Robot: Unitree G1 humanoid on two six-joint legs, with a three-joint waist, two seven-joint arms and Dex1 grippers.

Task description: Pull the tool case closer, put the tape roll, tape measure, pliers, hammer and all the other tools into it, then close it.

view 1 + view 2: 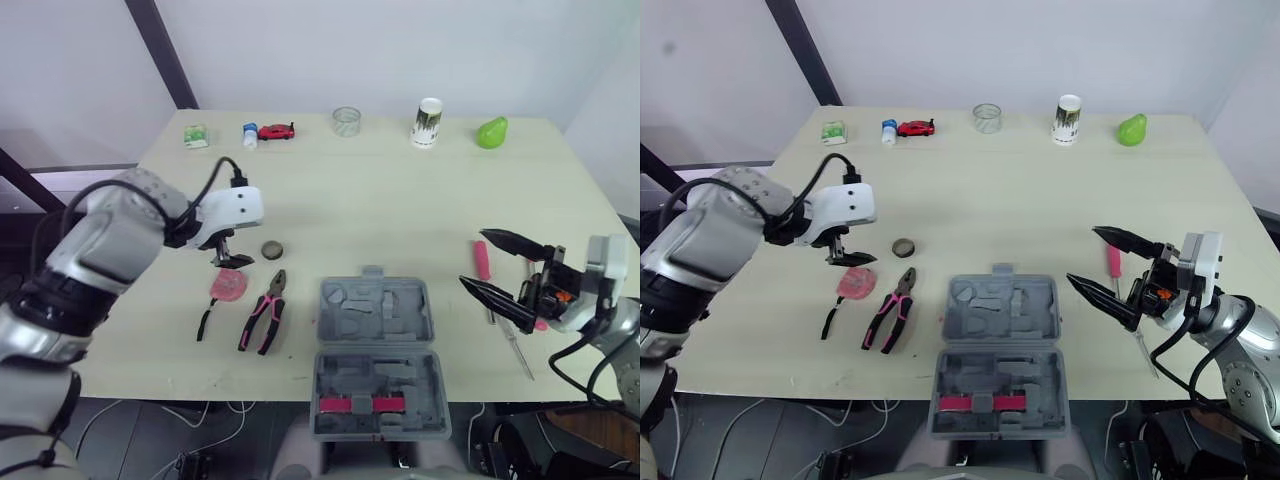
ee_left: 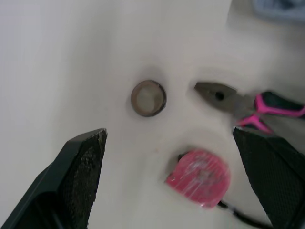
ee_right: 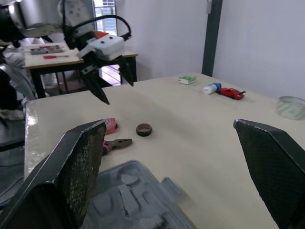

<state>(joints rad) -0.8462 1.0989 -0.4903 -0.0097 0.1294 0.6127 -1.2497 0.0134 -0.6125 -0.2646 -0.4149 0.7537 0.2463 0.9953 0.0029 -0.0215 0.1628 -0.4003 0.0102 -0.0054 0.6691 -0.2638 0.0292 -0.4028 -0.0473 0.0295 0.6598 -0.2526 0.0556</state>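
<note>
Grey tool case point(image 1: 375, 350) lies open at the near table edge; tape roll point(image 1: 271, 250), tape measure point(image 1: 228, 285) and pliers point(image 1: 265, 312) lie close together to its left. Left gripper point(image 1: 232, 259) hangs above roll and tape measure, fingers spread wide. Right gripper point(image 1: 1083, 255), likewise spread, holds nothing beside the screwdriver point(image 1: 482, 260). Risk: so wide a descent may catch the pliers' nose or push the roll away.
</note>
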